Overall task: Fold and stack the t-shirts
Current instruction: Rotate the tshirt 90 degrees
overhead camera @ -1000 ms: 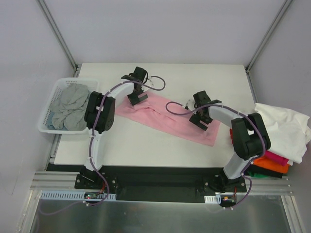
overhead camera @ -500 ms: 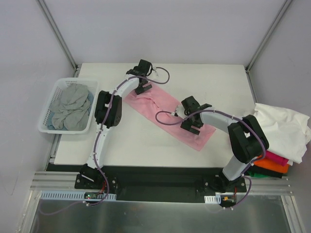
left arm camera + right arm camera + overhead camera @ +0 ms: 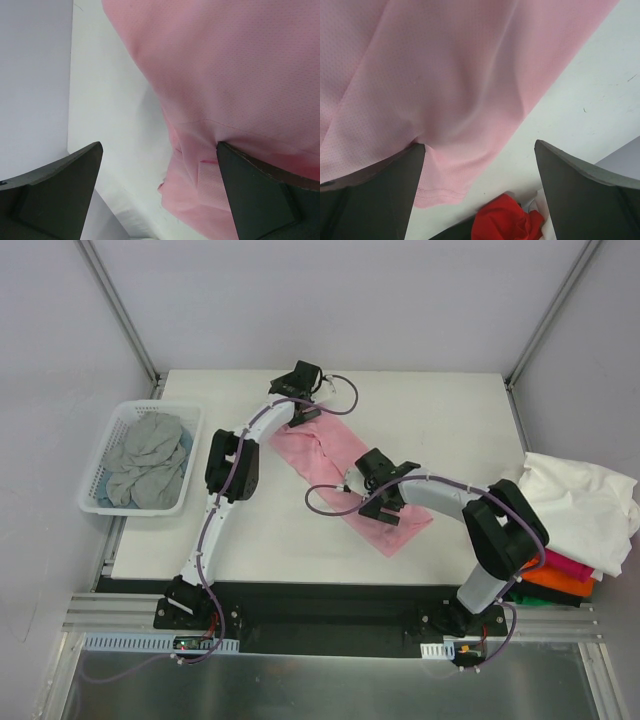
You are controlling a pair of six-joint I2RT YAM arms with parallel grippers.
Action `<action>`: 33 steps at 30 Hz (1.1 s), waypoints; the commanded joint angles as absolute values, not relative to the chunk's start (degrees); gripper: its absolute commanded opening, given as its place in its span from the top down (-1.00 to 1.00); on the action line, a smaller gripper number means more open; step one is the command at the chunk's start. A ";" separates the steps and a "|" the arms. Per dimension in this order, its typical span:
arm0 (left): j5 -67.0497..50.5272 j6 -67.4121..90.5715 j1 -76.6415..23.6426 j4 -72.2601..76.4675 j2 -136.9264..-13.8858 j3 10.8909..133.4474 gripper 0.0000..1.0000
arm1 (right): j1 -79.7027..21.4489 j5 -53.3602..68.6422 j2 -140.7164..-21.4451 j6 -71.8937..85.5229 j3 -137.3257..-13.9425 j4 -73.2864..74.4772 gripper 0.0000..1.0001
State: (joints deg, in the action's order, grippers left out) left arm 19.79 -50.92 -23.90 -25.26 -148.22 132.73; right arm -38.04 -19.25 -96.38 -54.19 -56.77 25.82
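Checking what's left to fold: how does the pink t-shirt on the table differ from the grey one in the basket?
The light pink cloth t-shirt lies stretched flat on the white table; the grey cloth t-shirt sits crumpled in the white lattice basket. Left gripper and right gripper sit on pink, neither on grey. Both are plain cloth.

We look down on a white table (image 3: 450, 420) set inside an enclosure of plain pale grey walls: a back wall (image 3: 330, 300), a left wall (image 3: 45, 390) and a right wall (image 3: 600, 360). A left strut (image 3: 118, 310) and a right strut (image 3: 553, 310), both slanted aluminium, run down to the table's far corners. Along its near edge we see a black base plate (image 3: 330, 602), a slotted aluminium rail (image 3: 110, 615) and, nearer still, a dull brushed-metal sheet (image 3: 330, 685). The light is soft and even, casting only faint shadows.
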 commanded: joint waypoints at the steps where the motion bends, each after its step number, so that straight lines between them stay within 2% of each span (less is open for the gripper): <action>1: 17.49 -51.33 -24.43 -24.09 -149.59 133.51 -0.99 | -40.43 -18.63 -94.75 -51.94 -55.90 26.37 -0.93; 21: 16.70 -56.68 -25.49 -15.91 -152.22 132.19 -0.99 | -47.89 -19.60 -95.71 -51.94 -56.33 27.77 -0.93; 33: 16.08 -66.00 -28.30 -1.50 -156.18 133.50 -0.99 | -54.04 -19.16 -100.37 -51.42 -61.70 29.26 -0.93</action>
